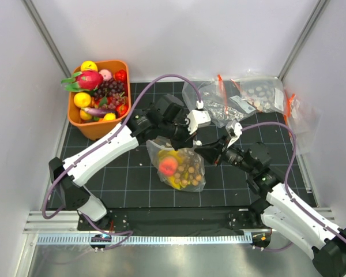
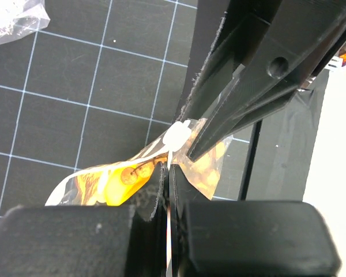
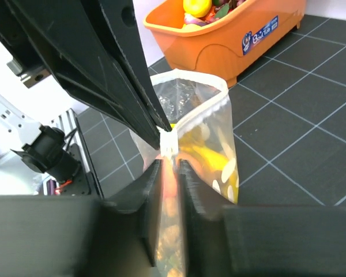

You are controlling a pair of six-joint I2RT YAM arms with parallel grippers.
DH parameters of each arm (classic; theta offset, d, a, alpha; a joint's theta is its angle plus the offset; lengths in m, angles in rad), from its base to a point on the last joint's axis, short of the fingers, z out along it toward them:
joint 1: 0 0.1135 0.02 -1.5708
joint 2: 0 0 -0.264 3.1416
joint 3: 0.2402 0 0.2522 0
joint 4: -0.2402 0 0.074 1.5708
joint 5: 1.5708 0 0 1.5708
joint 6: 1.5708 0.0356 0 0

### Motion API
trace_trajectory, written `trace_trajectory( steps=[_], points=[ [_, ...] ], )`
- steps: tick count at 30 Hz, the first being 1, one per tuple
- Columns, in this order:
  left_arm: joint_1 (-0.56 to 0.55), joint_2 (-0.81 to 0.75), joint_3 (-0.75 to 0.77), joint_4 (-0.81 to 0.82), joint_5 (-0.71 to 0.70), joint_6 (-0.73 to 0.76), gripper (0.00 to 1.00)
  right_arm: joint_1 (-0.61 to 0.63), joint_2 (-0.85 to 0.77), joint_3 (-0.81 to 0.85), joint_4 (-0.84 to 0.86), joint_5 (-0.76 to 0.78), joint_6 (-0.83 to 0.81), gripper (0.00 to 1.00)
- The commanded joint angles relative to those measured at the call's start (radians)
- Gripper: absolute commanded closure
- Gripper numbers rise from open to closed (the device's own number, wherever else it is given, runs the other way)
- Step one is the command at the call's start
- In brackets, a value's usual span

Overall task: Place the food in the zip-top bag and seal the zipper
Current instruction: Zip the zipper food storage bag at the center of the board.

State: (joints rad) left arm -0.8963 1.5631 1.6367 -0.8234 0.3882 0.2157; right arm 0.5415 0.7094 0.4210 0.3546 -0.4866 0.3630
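Note:
The zip-top bag (image 1: 177,167) hangs over the mat's middle, its top corner lifted. Inside it are the pink-orange peach (image 1: 168,166), the brown balls (image 1: 188,171) and the yellow banana (image 1: 176,183). My left gripper (image 1: 190,141) is shut on the bag's upper edge (image 2: 202,167), just below a white zipper slider (image 2: 177,135). My right gripper (image 1: 203,151) meets it from the other side and is closing on the same zipper edge, right under the slider (image 3: 169,143). In the right wrist view the bag's mouth (image 3: 187,86) beyond the slider still gapes, with the banana (image 3: 205,156) showing through the film.
An orange basket (image 1: 98,130) stands at the back left with a magenta dragon fruit (image 1: 87,79), dark grapes (image 1: 106,89) and other toy fruit; it also shows in the right wrist view (image 3: 230,46). Spare clear bags (image 1: 259,95) lie at the back right.

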Motion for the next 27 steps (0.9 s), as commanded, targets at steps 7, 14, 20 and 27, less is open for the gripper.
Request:
trace_trajectory(
  steps=[7,14,20,27],
  points=[
    [0.002,-0.049,0.006,0.033,0.001,-0.019,0.59,0.009,0.016,0.073,-0.034,-0.018,-0.022,0.99],
    [0.000,-0.109,0.012,0.058,0.066,-0.004,0.33,0.015,0.010,0.111,-0.091,-0.049,-0.058,0.99],
    [0.000,-0.063,0.095,-0.016,0.143,0.025,0.35,0.020,0.016,0.160,-0.143,-0.109,-0.105,0.99],
    [0.002,-0.017,0.140,-0.072,0.189,0.042,0.39,0.031,0.012,0.196,-0.154,-0.127,-0.124,0.99]
  ],
)
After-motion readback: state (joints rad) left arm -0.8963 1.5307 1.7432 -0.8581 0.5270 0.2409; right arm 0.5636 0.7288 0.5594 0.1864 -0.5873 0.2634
